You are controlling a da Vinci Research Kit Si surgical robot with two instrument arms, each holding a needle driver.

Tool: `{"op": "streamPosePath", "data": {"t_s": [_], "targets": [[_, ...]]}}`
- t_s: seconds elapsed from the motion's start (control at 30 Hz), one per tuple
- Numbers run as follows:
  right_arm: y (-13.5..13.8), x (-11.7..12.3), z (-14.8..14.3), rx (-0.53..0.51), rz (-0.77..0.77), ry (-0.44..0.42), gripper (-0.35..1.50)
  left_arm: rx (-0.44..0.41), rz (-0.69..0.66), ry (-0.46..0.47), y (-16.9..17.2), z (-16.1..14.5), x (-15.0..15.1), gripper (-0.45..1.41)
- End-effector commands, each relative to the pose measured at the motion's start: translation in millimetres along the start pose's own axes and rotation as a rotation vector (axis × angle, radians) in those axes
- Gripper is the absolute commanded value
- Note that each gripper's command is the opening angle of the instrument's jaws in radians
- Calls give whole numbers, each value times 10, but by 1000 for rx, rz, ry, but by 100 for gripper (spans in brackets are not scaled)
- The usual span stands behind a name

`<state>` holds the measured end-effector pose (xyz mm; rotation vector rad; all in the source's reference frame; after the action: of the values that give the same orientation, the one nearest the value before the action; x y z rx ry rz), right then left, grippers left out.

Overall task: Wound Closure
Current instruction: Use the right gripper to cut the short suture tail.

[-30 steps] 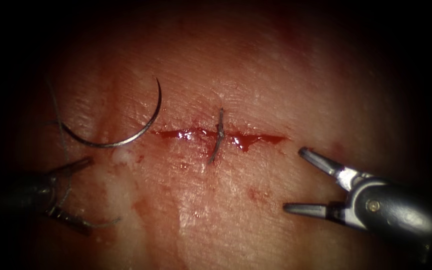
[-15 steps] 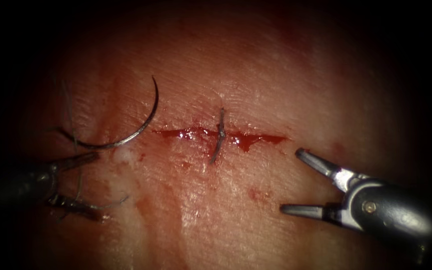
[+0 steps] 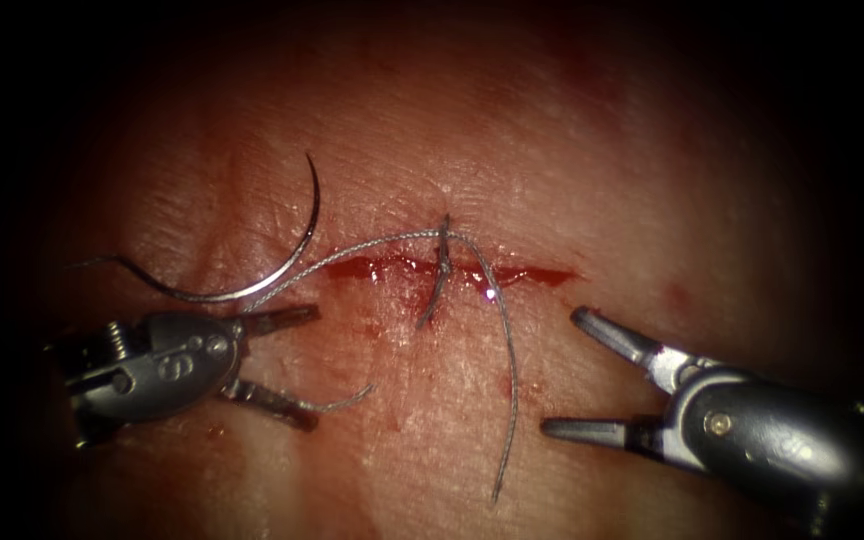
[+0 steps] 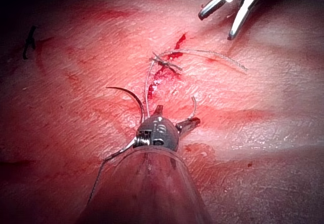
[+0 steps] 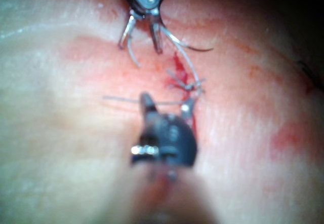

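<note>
Possibly an "S" on left tool's (image 3: 297,365) wrist housing; no other legible txt.

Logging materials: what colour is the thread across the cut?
Grey thread, clearest in the endoscope view.

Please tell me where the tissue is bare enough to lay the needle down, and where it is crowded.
Bare tissue lies above the cut, and below between the thread and the open right tool. Crowded: left of the cut, where the needle lies free beside the open left tool.

The endoscope looks down from above and in front; both wrist cameras sit close, sharing the cut (image 3: 452,270).
</note>
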<state>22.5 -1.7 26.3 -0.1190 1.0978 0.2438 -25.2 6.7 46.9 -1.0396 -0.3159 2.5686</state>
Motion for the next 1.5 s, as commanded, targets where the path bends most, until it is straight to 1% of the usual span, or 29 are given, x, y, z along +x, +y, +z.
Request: {"op": "streamPosePath", "data": {"t_s": [0.03, 0.07, 0.1, 0.13, 0.17, 0.23, 0.4, 0.43, 0.47, 0.5, 0.53, 0.57, 0.6, 0.63, 0.7, 0.73, 0.77, 0.8, 0.83, 0.87, 0.9, 0.97, 1.03, 1.1, 1.23, 1.4, 1.43, 1.47, 1.5], "targets": [[4, 1, 9, -2, -3, 3, 125, 3, 6, 0, -4, 8, 0, 42], [4, 1, 9, -2, 3, 4, 125, 2, 13, -6, -5, 10, -2, 42], [3, 1, 10, 0, 2, 5, 125, 22, 45, -40, -7, 11, -6, 39], [3, 1, 10, 0, 2, 5, 125, 22, 45, -40, -7, 11, -6, 39], [2, 1, 10, 0, 2, 5, 125, 52, 62, -70, -11, 8, -8, 39], [2, 1, 10, 0, 2, 5, 125, 81, 88, -93, -17, 4, -12, 37], [1, 2, 10, 0, 1, 6, 125, 110, 142, -154, -25, -6, -24, 32], [1, 2, 10, 0, 1, 6, 125, 110, 152, -163, -26, -9, -27, 24], [1, 2, 10, 0, 1, 6, 125, 109, 163, -168, -26, -12, -30, 9], [1, 2, 10, 1, 1, 6, 123, 106, 180, -176, -27, -14, -32, -15], [1, 2, 10, 1, 1, 6, 123, 106, 180, -176, -27, -14, -32, -15], [1, 2, 10, 0, 1, 6, 123, 98, 190, -204, -27, -19, -36, -45], [1, 2, 10, 0, 1, 6, 123, 98, 188, -208, -27, -21, -38, -45], [1, 2, 10, 0, 1, 6, 123, 107, 201, -216, -29, -25, -42, -32], [0, 2, 10, 1, 1, 6, 123, 125, 197, -231, -33, -29, -46, 4], [0, 3, 10, 1, 1, 6, 123, 145, 192, -251, -40, -33, -51, 32], [0, 3, 9, 1, 1, 7, 121, 158, 187, -259, -46, -35, -55, 32], [-1, 3, 9, 2, 1, 7, 121, 162, 183, -262, -49, -35, -57, 20], [-1, 3, 9, 2, 1, 7, 121, 162, 183, -262, -49, -35, -57, 20], [-1, 3, 9, 2, 1, 7, 121, 164, 181, -267, -51, -34, -59, 10], [-1, 3, 9, 2, 1, 7, 121, 164, 187, -280, -51, -33, -60, -23], [-1, 3, 9, 2, 1, 7, 121, 160, 184, -286, -51, -33, -60, -30], [-1, 3, 9, 1, 1, 7, 121, 137, 180, -274, -50, -35, -58, 4], [-1, 3, 9, 1, 1, 7, 121, 110, 176, -264, -48, -37, -56, 20], [-1, 3, 10, 4, 1, 8, 121, 93, 182, -266, -40, -41, -54, 27], [-1, 3, 10, 3, 1, 8, 121, 96, 189, -288, -33, -41, -50, 24], [-1, 3, 10, 3, 1, 8, 121, 99, 194, -292, -33, -42, -47, 31], [-1, 3, 11, 5, 0, 10, 121, 125, 202, -308, -33, -44, -40, 34], [-1, 3, 11, 5, 0, 10, 121, 125, 202, -308, -33, -44, -40, 34]]}}
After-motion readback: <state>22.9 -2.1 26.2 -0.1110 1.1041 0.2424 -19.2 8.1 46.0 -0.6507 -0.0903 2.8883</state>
